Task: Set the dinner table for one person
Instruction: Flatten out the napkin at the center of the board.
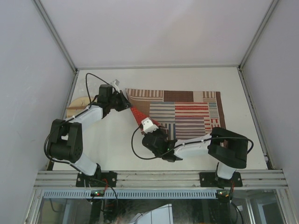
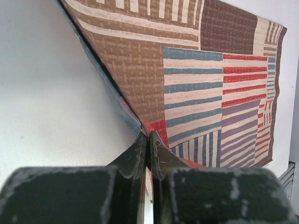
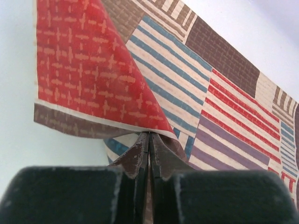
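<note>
Across the middle of the frame | placemat [image 1: 187, 112] is lying on the dinner table [image 1: 114, 140], left edge curling up | left gripper [image 1: 122, 100] is clamping its left edge, right gripper [image 1: 150, 127] is pinching its lower-left corner | placemat looks only half spread; no tableware is sitting on it yet

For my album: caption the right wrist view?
Black right gripper pinches the folded corner of a striped red-brown-blue cloth placemat.
</note>
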You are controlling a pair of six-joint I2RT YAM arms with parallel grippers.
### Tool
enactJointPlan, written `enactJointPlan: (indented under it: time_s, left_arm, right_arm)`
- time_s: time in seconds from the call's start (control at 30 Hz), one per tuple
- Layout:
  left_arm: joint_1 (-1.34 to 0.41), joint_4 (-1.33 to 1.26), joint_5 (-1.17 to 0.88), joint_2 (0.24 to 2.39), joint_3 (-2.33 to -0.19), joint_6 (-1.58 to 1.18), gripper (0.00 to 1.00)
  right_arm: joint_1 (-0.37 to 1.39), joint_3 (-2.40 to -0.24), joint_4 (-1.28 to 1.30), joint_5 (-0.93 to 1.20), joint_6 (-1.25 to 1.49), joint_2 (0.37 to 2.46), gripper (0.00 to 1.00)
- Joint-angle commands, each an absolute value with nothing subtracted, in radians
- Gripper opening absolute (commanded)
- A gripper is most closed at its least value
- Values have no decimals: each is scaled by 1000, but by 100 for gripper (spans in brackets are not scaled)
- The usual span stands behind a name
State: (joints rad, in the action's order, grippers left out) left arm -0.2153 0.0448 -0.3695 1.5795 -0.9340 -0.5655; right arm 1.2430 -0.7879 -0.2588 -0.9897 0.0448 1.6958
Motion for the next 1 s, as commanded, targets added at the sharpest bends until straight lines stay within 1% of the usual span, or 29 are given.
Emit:
enactJointPlan:
  time_s: [0.0,0.4,0.63,0.8,0.9,0.97]
  left_arm:
    - [-217,-9,-406,1594,-900,-566,8]
    - [-220,-56,-422,1628,-817,-560,9]
    - [-221,-77,-421,1638,-784,-559,9]
    - [-220,-67,-423,1646,-816,-563,9]
    - [-220,-52,-428,1651,-847,-563,9]
    - [-220,-42,-427,1651,-862,-561,9]
  right_arm:
    - [1197,-809,-362,-948,-14,1674,0]
    - [1054,-846,-428,-863,-44,1726,0]
    - [1049,-872,-423,-844,-35,1747,0]
    - [1062,-872,-334,-811,32,1709,1]
    - [1083,-869,-258,-806,80,1686,13]
    - [1107,-861,-210,-808,119,1675,28]
